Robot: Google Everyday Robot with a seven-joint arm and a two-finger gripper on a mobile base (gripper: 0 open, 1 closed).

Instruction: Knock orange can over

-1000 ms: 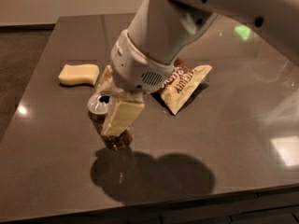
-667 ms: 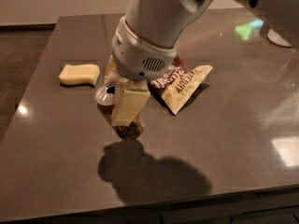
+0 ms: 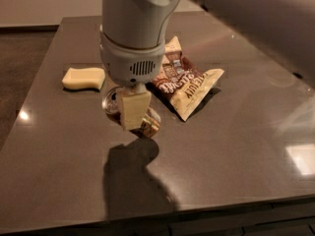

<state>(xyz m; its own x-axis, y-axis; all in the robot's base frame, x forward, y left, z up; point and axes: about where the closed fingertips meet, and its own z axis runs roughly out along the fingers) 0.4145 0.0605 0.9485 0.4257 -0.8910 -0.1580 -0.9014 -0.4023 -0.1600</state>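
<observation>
The orange can (image 3: 150, 126) is held above the dark grey table (image 3: 221, 146), left of centre. Its silver top faces left and its orange-brown body points down and right, so it looks tilted. My gripper (image 3: 133, 116) hangs straight down from the grey-white wrist (image 3: 133, 58). It is right on the can and covers its middle. It grips the can.
A brown-and-cream snack bag (image 3: 189, 85) lies just right of the can, behind it. A pale yellow sponge (image 3: 83, 77) lies to the left. The table's front edge (image 3: 197, 211) is near. The arm's shadow falls in front of the can.
The arm has swung more upright over the can. The can's body now points to the right instead of straight down, and it looks more tipped than before.
</observation>
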